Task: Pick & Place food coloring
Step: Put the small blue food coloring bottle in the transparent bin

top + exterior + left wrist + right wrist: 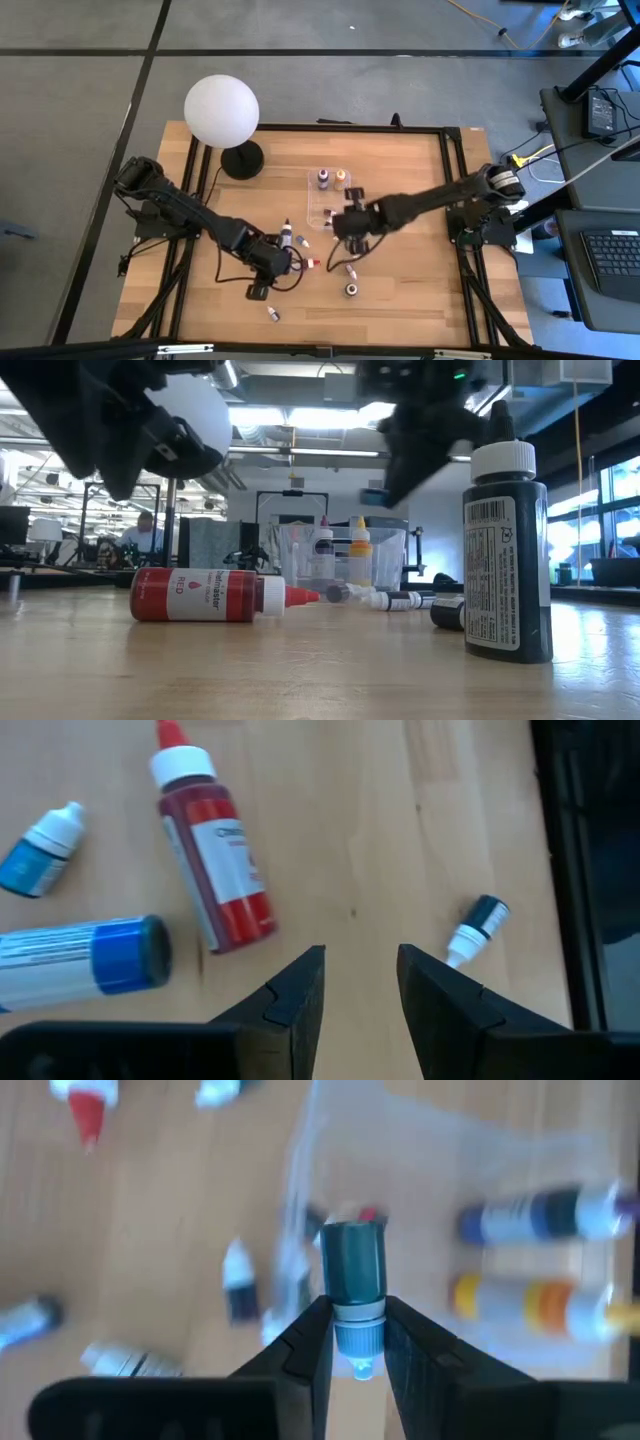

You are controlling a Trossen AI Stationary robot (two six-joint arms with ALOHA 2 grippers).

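Note:
Food coloring bottles lie scattered on the wooden table. A red bottle (pixel 210 850) lies on its side, with a blue bottle (pixel 85 958), a tiny blue one (pixel 40 850) and a tiny dark one (pixel 478 928) around it. My left gripper (pixel 360 982) hovers open above the bare wood between them, near the table's front (pixel 280 262). My right gripper (pixel 345 230) is shut on a small teal bottle (pixel 352 1265) beside the clear box (pixel 312 200). A purple bottle (pixel 540 1215) and a yellow one (pixel 530 1300) are in the box. My right gripper pinches the teal bottle's white cap end (pixel 357 1330) between its two fingers. The fingers slant down from above. The bottle's teal body sticks out beyond the fingertips, lifted clear of the table.
A white globe lamp (pixel 221 108) on a black base stands at the far left. A black bottle (pixel 505 560) stands upright near the front, right of the red one (pixel 195 595). More small bottles (pixel 352 270) lie between the box and the front edge.

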